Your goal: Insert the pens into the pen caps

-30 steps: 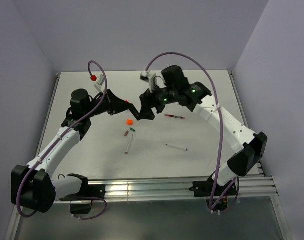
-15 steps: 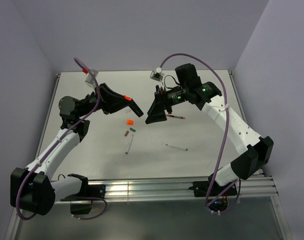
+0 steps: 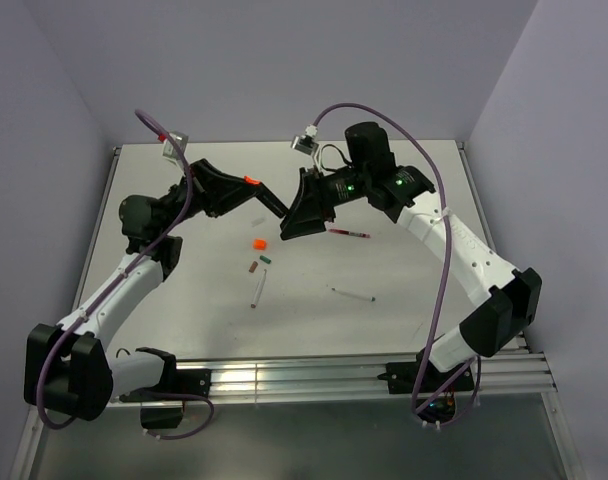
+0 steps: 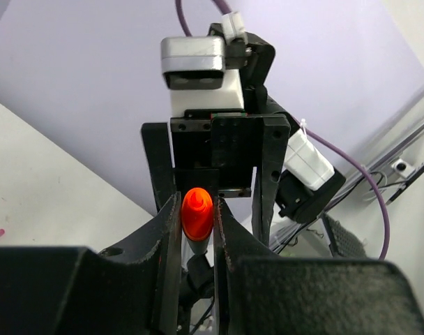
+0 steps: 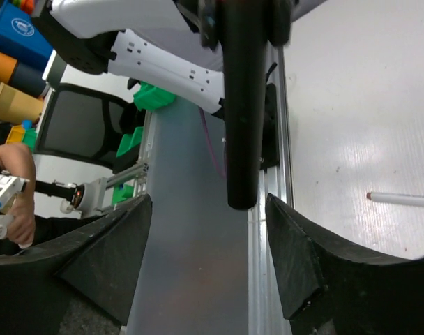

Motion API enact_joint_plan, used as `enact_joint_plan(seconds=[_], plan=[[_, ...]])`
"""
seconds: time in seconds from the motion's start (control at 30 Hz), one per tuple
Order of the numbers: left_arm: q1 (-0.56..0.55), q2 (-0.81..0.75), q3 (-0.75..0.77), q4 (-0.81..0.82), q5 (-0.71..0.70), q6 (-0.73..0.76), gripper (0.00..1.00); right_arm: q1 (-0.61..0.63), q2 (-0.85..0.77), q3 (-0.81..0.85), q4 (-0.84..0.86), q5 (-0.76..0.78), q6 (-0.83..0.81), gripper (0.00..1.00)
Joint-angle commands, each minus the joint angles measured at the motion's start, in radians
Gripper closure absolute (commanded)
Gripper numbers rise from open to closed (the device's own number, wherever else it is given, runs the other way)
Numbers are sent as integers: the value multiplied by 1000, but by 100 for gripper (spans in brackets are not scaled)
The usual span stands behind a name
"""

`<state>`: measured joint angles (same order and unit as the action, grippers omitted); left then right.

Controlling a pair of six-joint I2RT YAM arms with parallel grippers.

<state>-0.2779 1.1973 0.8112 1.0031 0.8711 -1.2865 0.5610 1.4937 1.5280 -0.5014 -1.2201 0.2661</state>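
From above, the left tool holds the black marker high over the counter and the orange cap; its wrist view shows it clamped by the orange tip; the right wrist view shows the right tool wide apart, the marker between, untouched.

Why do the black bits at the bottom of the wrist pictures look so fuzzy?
Right wrist view: the fingers sit too near the lens, so they blur, and the table shows pale glare. Left wrist view: the marker's orange tip looks sharp.
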Motion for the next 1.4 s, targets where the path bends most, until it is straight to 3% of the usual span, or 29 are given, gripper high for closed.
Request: enact_joint_plan(seconds=[0.0,0.43,0.67,0.83,1.03,1.07,1.13,1.2,1.27,1.37], plan=[[5,-1,2,12,-50,-48,100,7,22,83,66,-12,30,30],[-18,8,13,3,-40,-48,100,19,60,142,69,83,58,45],[-24,27,19,5,-38,-39,100,19,63,153,70,76,58,62],[-26,28,20,8,-40,-36,100,17,62,141,75,54,64,64],[-26,30,25,0,-37,-31,100,19,63,136,84,39,65,85],[-26,30,25,-1,-37,-30,97,20,63,135,86,37,67,93],[-26,30,26,-4,-37,-28,93,20,63,132,84,41,65,100],[-26,30,28,-23,-37,-22,79,20,60,130,84,47,64,100],[-26,33,37,-44,-21,7,55,16,56,130,83,48,61,100],[-12,35,89,-182,25,129,44,-9,45,121,81,57,56,100]])
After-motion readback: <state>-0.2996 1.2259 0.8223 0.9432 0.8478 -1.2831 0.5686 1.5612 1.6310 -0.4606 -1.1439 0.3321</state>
